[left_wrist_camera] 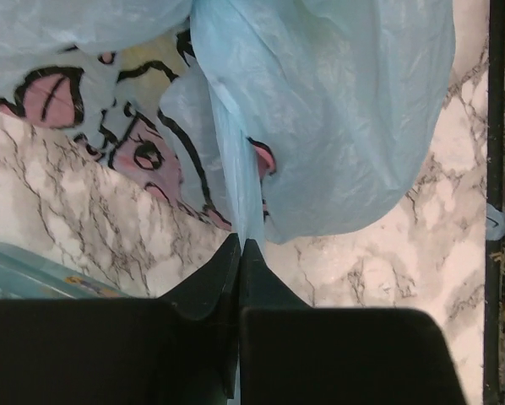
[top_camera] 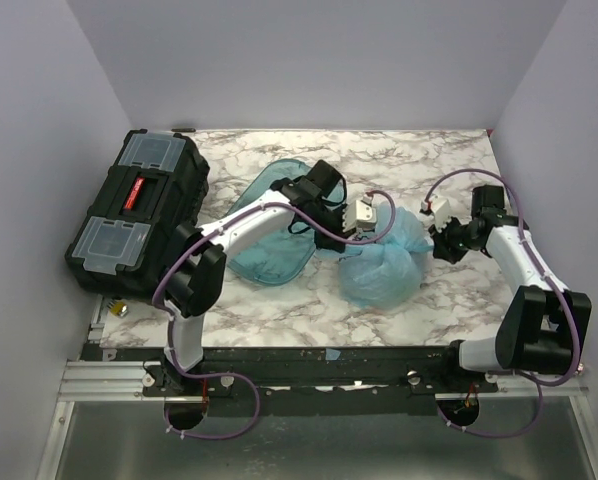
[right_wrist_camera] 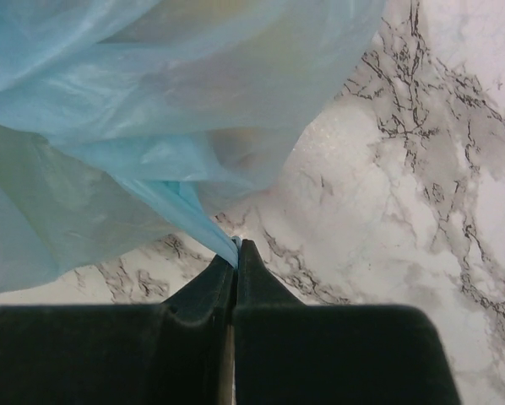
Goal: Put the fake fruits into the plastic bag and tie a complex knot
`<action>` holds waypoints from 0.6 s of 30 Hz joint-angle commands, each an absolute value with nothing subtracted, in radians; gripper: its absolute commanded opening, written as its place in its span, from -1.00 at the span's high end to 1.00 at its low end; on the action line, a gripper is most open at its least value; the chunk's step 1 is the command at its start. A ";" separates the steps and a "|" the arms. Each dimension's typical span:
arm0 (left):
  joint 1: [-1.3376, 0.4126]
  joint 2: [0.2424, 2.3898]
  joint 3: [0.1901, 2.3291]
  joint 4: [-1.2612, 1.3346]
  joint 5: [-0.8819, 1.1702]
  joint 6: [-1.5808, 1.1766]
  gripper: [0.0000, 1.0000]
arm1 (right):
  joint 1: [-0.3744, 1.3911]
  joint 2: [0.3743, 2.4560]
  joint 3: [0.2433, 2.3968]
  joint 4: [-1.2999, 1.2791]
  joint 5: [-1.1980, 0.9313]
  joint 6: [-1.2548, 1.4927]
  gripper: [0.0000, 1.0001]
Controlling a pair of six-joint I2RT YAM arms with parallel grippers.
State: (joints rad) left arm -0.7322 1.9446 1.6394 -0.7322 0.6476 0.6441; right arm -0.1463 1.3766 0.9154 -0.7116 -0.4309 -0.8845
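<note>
Top external: on the marble table (top_camera: 279, 310), the plastic bag (top_camera: 382, 272) is seen bulging mid-table between the arms, beside the teal tray (top_camera: 269, 255). No fake fruits are seen loose. They are judged to be inside, though the film hides them. A thin strip of bag film is pinched by the left gripper (left_wrist_camera: 240, 251), jaws pressed together. A twisted tail is clamped the same way by the right gripper (right_wrist_camera: 236, 251). No finished knot is visible.

Risks:
- Both holds are at the very tips, so a tail may be lost if tension is raised.
- The thin film may be torn by opposed pulling.
- The light bag may be dragged or tipped, and the neck opened.
</note>
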 commanded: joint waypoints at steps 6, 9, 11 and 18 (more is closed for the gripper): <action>-0.604 1.625 1.330 -0.795 0.666 0.655 1.00 | -0.325 1.431 1.050 -0.729 -0.412 -0.962 0.99; -0.604 1.626 1.344 -0.810 0.684 0.629 1.00 | -0.323 1.428 1.056 -0.706 -0.456 -0.937 0.99; -0.601 1.612 1.367 -0.806 0.680 0.611 1.00 | -0.323 1.420 1.065 -0.706 -0.456 -0.934 0.99; -0.593 1.617 1.277 -0.738 0.659 0.592 1.00 | -0.324 1.395 0.999 -0.684 -0.427 -0.940 0.99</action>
State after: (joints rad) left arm -0.6468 1.6329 1.3407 -0.5728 0.7166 0.6167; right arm -0.2443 1.4040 1.0431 -0.8120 -0.6785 -0.8989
